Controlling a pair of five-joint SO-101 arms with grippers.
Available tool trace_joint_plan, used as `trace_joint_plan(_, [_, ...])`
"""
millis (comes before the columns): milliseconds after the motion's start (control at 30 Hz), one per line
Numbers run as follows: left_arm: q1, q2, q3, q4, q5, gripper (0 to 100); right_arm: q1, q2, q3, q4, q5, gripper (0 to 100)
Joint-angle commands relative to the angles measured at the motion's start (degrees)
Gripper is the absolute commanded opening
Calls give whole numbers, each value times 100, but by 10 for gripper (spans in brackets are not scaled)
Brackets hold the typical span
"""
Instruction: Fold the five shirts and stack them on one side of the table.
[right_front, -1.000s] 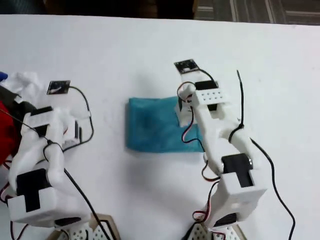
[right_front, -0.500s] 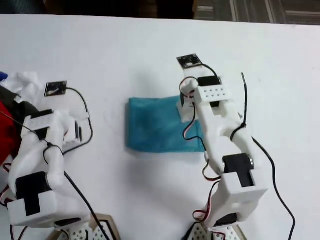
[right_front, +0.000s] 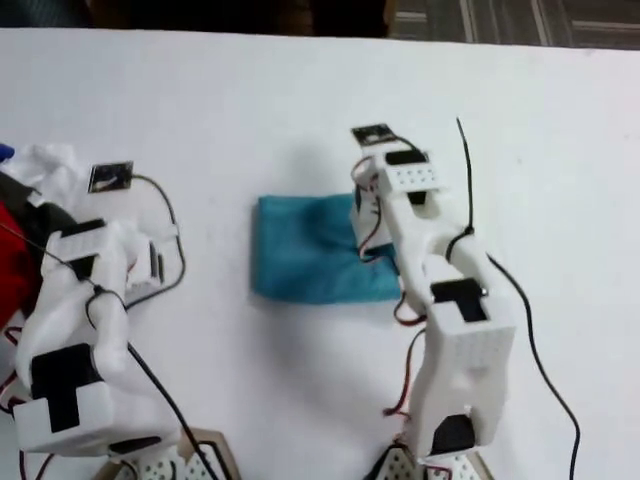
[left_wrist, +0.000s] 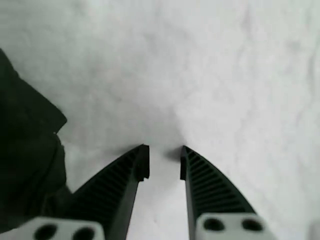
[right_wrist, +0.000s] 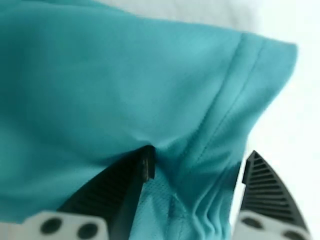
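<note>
The folded teal shirt (right_front: 310, 250) lies flat at mid-table (right_front: 200, 90). The right gripper (right_wrist: 198, 162) sits at its hemmed edge, jaws apart, with bunched fabric between them. The left gripper (left_wrist: 163, 162), jaws slightly apart, is over the white table (left_wrist: 210, 75).

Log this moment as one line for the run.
right arm: jaws open astride teal shirt edge | left arm: jaws open over white surface
</note>
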Motion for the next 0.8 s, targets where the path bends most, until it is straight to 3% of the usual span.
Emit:
trace_joint_plan(0, [-62, -44, 4, -167, 62, 124, -13, 532, -580, 629, -44, 251])
trace_joint_plan(133, [-62, -44, 4, -176, 79, 124, 48, 1024, -1187, 1130, 440, 2])
trace_joint_plan(200, [-62, -44, 4, -176, 79, 124, 198, 1174, -1398, 1270, 501, 43])
trace_joint_plan(333, [-62, -44, 4, -176, 79, 124, 936, 1262, -1987, 1218, 554, 19])
trace_joint_plan(567, [-62, -44, 4, -176, 79, 124, 2519, 1270, -3349, 769, 1934, 19])
trace_joint_plan(767, [-62, -44, 4, -176, 79, 124, 3204, 1270, -4176, 84, 2620, 19])
